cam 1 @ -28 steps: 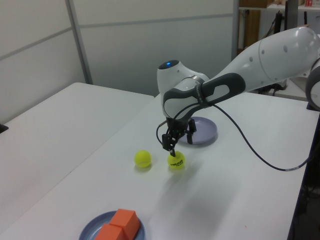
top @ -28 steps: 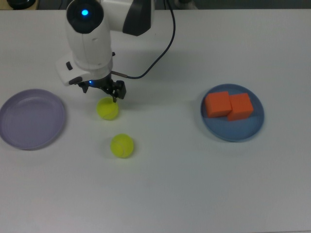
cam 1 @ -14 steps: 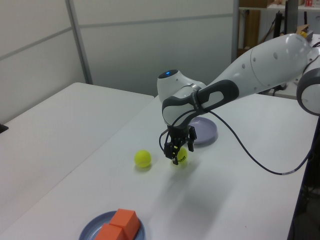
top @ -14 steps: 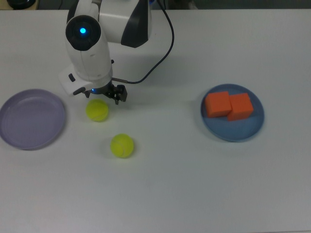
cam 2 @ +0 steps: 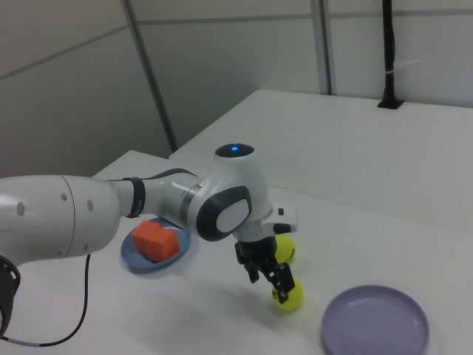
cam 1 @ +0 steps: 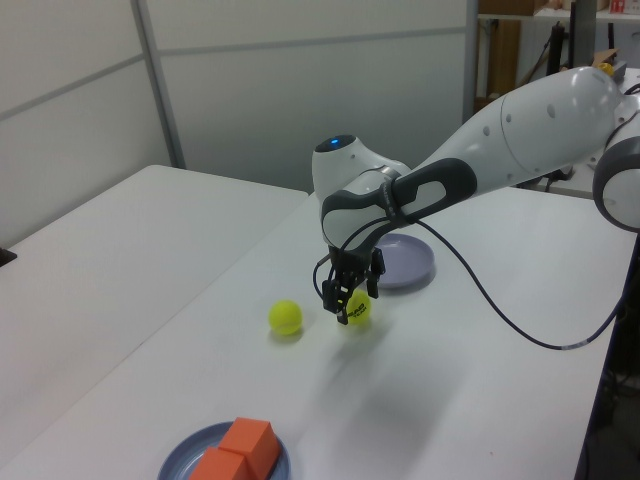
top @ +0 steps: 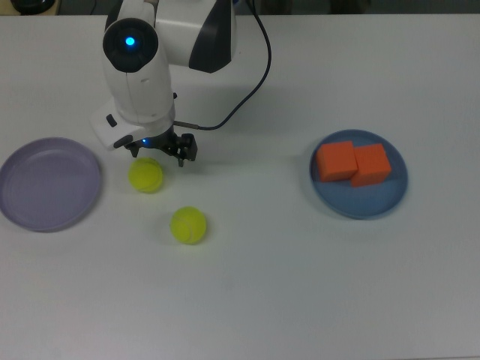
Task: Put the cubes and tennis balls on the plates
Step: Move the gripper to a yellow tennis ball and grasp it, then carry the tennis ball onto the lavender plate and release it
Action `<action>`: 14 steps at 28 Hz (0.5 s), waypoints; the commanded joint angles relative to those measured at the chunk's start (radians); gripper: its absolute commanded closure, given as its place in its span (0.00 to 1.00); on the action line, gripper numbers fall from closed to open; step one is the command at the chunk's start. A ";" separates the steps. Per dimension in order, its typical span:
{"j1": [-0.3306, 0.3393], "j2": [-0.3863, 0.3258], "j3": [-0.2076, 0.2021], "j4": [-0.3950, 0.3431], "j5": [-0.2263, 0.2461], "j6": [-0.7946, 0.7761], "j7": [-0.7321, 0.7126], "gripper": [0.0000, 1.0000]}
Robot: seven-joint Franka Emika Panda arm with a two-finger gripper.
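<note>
One tennis ball (top: 145,175) lies on the white table just below my gripper (top: 159,150) in the top view, on the side of the lavender plate (top: 49,184). The gripper is open, its black fingers low over the table beside the ball (cam 1: 358,309); the right view shows that ball (cam 2: 289,295) at a fingertip, not clamped. The other tennis ball (top: 188,225) rests alone nearer the table's middle. Two orange cubes (top: 352,163) sit side by side on the blue plate (top: 360,204) at the top view's right. The lavender plate holds nothing.
A black cable (top: 251,82) runs from the wrist across the table behind the arm. The white arm (top: 139,67) rises over the top view's upper left. In the left view, grey wall panels (cam 1: 250,90) stand behind the table.
The tennis ball by the gripper has moved toward the lavender plate, to the top view's left. The gripper has come lower and stayed almost in place. Other ball, cubes and plates have not moved.
</note>
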 commanded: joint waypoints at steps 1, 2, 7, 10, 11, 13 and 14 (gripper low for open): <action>-0.014 0.035 -0.016 0.008 0.029 0.040 -0.050 0.00; -0.017 0.039 -0.017 0.008 0.029 0.045 -0.050 0.00; -0.022 0.055 -0.032 0.008 0.027 0.071 -0.050 0.00; -0.022 0.055 -0.032 0.008 0.027 0.072 -0.050 0.01; -0.022 0.055 -0.032 0.008 0.030 0.072 -0.050 0.13; -0.022 0.053 -0.032 0.008 0.030 0.072 -0.050 0.33; -0.022 0.053 -0.032 0.008 0.032 0.072 -0.050 0.48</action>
